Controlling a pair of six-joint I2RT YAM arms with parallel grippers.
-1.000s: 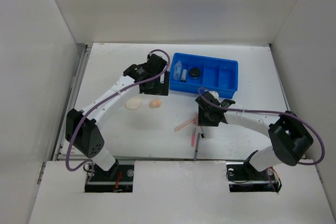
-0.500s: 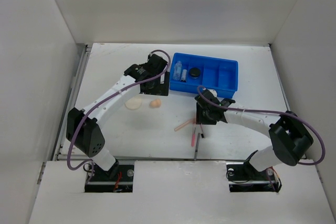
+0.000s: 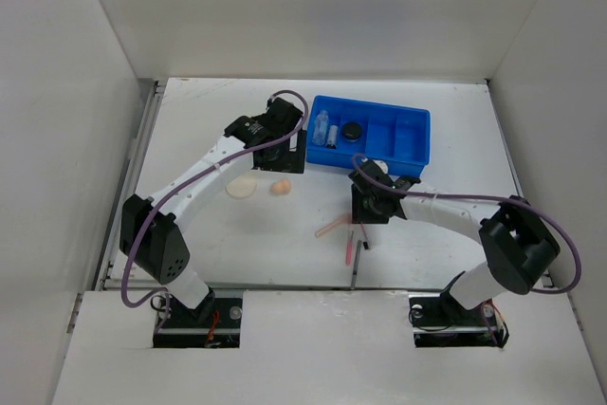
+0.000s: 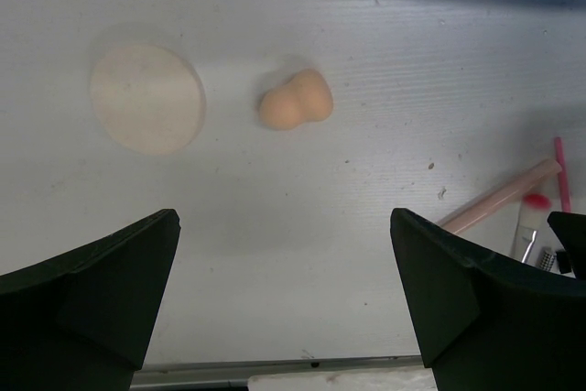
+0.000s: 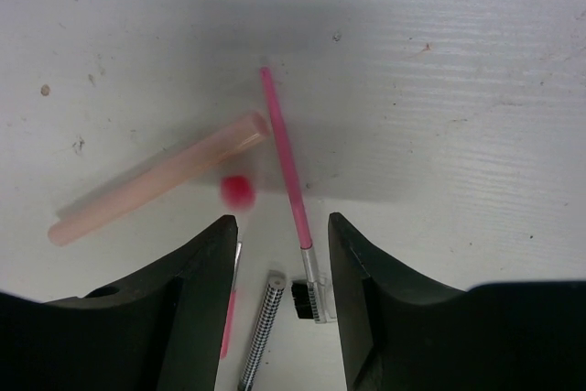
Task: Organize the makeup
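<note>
Bench [image 3: 190,139] runs pale between upright walls at the left, right and far sides, and both my arms reach over its middle, well apart from those walls. My left pincer [image 4: 284,222] is spread wide and has hold of nothing. It hangs just beside the near-left corner of the blue tray [image 3: 419,120], whose edge shows at the top right of my left wrist view. Ahead of its fingers lie the cream puff [image 4: 146,98] and the peach sponge [image 4: 295,105], near each other but not touching, with bare bench all round them. My right pincer [image 5: 281,222] is parted more narrowly and also grips nothing. It hovers near the tray's near wall, over the scattered sticks. The thin pink pencil [image 5: 284,162] lies on the bench in line with the gap between its fingers, pointing away from me. The peach stick [image 5: 156,194] lies slanted to the left of the pencil; its upper end comes close to it, though I cannot tell whether they touch. A small pink blob [image 5: 236,190] sits just below that stick. The thin dark pencil [image 3: 355,270] reaches toward the bench's near edge. Sponge and sticks are well apart, with bare bench between. Inside the tray's left compartments stand the clear tube [image 3: 321,126] and the dark-capped vial [image 3: 333,135] side by side, with the black jar [image 3: 352,130] in the next compartment.
</note>
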